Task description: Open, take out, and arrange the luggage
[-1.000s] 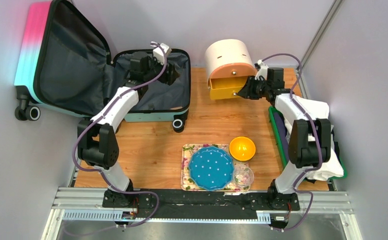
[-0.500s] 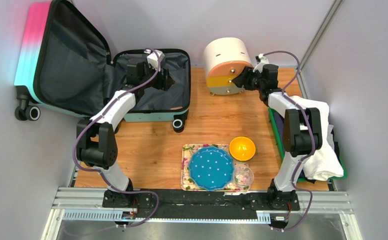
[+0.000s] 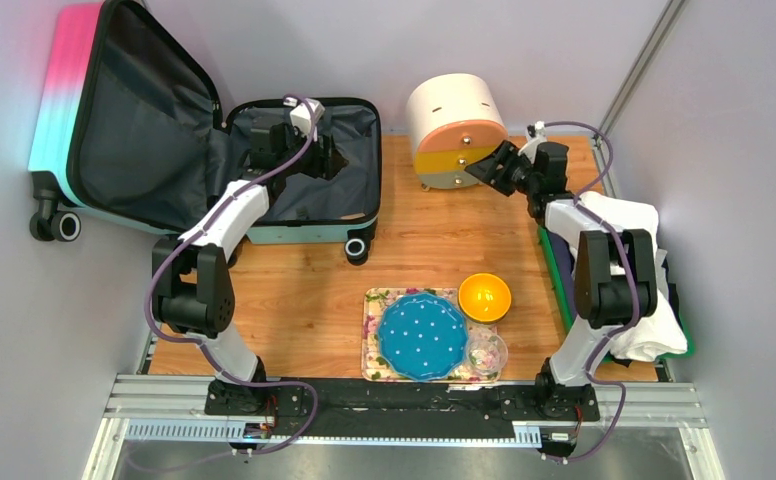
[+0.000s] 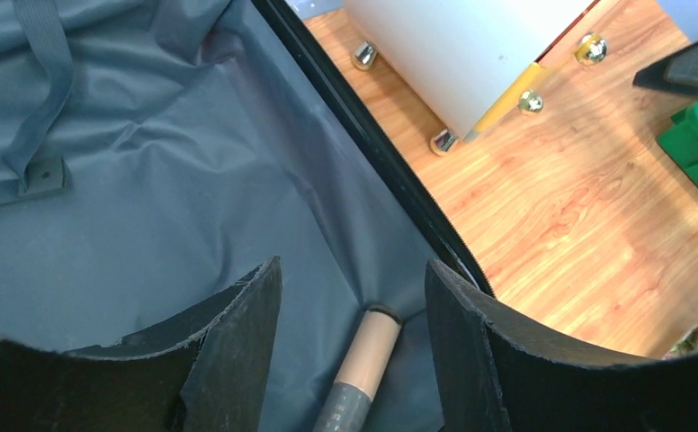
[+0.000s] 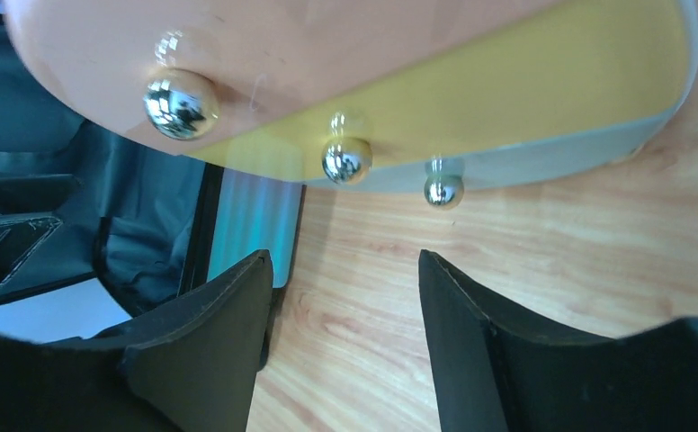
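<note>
Grey-lined luggage [image 4: 147,180]: beige tube [image 4: 368,351] seen from left wrist, near wide left hand [image 4: 353,264]; right hand [image 5: 344,256] wide.

A round cream cabinet [image 3: 456,130] stands at the far side of the wooden table [image 3: 424,240], its orange, yellow and grey drawer fronts shut flush and each bearing a shiny metal knob [image 5: 182,105]. Nearer the front, a floral tray [image 3: 372,300] carries a blue dotted plate [image 3: 423,337] and a small glass bowl [image 3: 487,352], with an orange bowl [image 3: 485,297] just beside its far right corner. Along the right edge lies a green tray [image 3: 558,280] heaped with white cloth [image 3: 644,320].
</note>
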Robot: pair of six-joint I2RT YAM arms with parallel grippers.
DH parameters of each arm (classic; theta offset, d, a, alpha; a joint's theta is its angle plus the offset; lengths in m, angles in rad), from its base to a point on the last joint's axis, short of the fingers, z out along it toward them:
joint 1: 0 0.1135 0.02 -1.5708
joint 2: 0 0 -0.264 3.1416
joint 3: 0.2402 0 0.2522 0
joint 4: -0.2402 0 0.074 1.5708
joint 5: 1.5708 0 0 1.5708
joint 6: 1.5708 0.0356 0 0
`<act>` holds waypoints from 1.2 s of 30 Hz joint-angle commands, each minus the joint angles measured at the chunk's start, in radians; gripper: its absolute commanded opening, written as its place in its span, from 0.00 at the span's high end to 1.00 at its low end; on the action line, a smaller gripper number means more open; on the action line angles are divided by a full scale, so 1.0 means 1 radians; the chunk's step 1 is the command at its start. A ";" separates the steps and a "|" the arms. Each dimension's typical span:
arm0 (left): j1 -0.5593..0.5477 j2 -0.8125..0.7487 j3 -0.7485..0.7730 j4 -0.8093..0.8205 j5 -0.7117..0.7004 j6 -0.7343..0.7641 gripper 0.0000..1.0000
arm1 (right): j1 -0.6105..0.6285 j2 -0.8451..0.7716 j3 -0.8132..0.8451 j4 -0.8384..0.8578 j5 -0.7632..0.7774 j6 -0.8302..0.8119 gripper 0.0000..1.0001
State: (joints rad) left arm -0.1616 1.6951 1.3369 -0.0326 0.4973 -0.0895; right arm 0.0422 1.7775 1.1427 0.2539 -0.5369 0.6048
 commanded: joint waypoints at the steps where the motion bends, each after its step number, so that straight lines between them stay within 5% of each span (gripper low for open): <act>1: 0.007 0.000 0.013 0.051 0.029 -0.026 0.34 | -0.002 0.022 -0.023 0.074 -0.043 0.145 0.37; 12: 0.007 0.017 0.045 0.037 0.038 0.005 0.35 | 0.002 0.218 0.052 0.146 0.002 0.317 0.44; 36: 0.005 -0.014 -0.002 -0.023 0.046 0.079 0.37 | 0.035 0.398 0.181 0.214 0.000 0.374 0.60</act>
State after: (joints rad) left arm -0.1616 1.7195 1.3361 -0.0437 0.5266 -0.0357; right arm 0.0711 2.1601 1.2823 0.4019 -0.5503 0.9474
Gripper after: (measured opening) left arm 0.630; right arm 0.432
